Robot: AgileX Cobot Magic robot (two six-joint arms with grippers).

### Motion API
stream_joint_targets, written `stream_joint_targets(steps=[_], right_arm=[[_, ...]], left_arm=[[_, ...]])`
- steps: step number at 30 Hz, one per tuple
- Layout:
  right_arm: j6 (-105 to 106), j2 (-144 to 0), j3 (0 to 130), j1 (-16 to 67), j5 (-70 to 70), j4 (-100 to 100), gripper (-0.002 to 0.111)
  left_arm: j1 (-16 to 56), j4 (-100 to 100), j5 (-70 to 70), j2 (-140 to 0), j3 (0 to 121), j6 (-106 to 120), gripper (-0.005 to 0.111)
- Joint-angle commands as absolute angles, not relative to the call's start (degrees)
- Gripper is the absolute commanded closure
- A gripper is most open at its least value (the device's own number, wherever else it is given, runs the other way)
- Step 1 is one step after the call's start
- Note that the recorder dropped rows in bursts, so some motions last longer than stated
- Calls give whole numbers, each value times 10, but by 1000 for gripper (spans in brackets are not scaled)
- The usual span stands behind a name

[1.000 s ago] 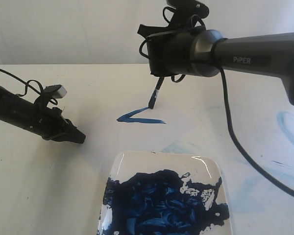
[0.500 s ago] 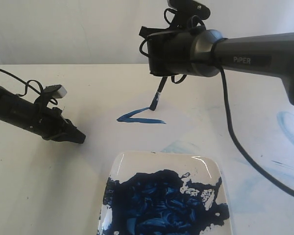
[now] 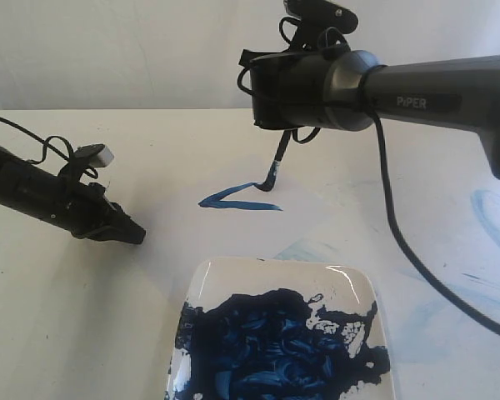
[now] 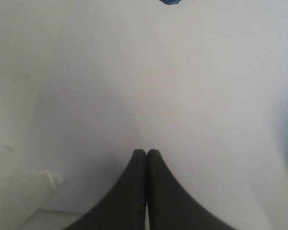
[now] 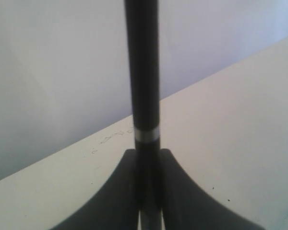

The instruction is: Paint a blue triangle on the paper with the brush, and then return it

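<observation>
Cream table (image 3: 75,325), pale wall (image 3: 108,50) standing behind. Brush (image 3: 277,160) standing nearly upright, slightly leaning, bristles pointing down, touching paper (image 3: 258,227) at blue triangle (image 3: 242,205) upper stroke end. Right gripper (image 5: 148,184) clamping brush handle. Left gripper (image 4: 146,158) lying closed, empty.

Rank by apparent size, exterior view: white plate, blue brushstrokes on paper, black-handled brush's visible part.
1. Glossy white rounded plate (nearest the camera, cropped).
2. Dark-blue painted brushstrokes.
3. Thin black-handled brush, visible part.
</observation>
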State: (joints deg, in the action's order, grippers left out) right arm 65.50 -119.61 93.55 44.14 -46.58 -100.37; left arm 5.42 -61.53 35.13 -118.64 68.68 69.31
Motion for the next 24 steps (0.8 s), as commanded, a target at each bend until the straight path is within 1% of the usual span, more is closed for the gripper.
stream_joint_targets(steps=[1, 24], right_arm=[[669, -1192, 932, 450, -483, -999, 108], [692, -1188, 932, 462, -513, -999, 108]], left_arm=[[54, -617, 352, -1187, 688, 693, 107], [54, -617, 352, -1187, 688, 692, 107]])
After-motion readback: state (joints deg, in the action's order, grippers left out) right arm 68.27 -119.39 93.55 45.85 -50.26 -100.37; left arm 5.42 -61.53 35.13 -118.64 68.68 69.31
